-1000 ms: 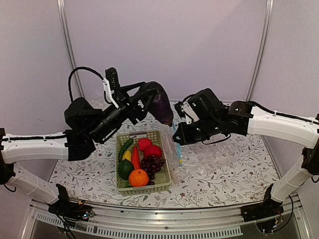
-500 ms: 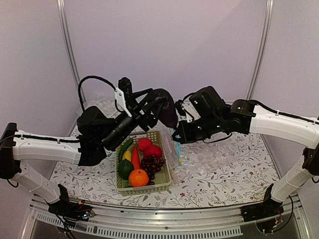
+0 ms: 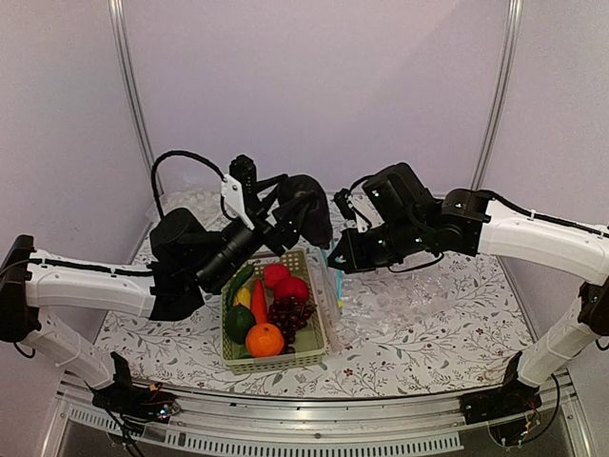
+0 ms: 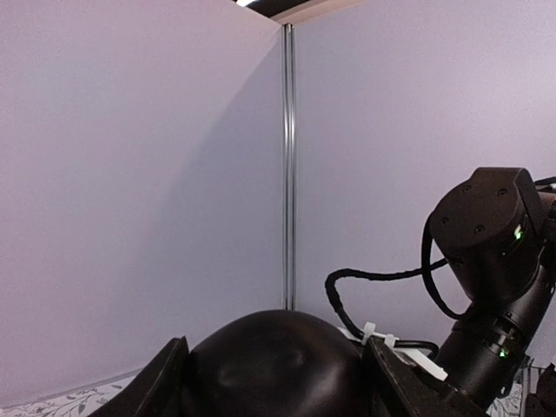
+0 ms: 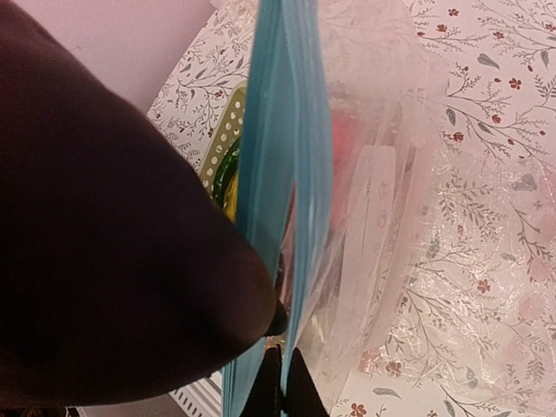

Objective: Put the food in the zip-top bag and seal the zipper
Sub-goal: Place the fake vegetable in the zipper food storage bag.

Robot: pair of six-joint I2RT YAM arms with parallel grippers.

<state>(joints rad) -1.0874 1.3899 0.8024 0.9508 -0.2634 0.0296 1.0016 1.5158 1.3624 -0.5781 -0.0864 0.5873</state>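
Observation:
My left gripper is gripping the dark purple eggplant, held high above the basket's far end. In the left wrist view the eggplant fills the gap between both fingers. My right gripper is shut on the light-blue zipper, and the clear zip-top bag hangs below it to the table. In the right wrist view the eggplant looms at left, its tip beside the blue strip just above my gripper. The bag drapes to the right. Whether the tip is inside the mouth I cannot tell.
A pale green mesh basket below holds an orange, grapes, red fruit, a carrot, corn and green vegetables. Bubbly clear plastic sheets lie on the flowered tablecloth at right.
My left arm has lowered the eggplant a little, still close to the right gripper and the bag's mouth. The right arm and the bag have hardly moved.

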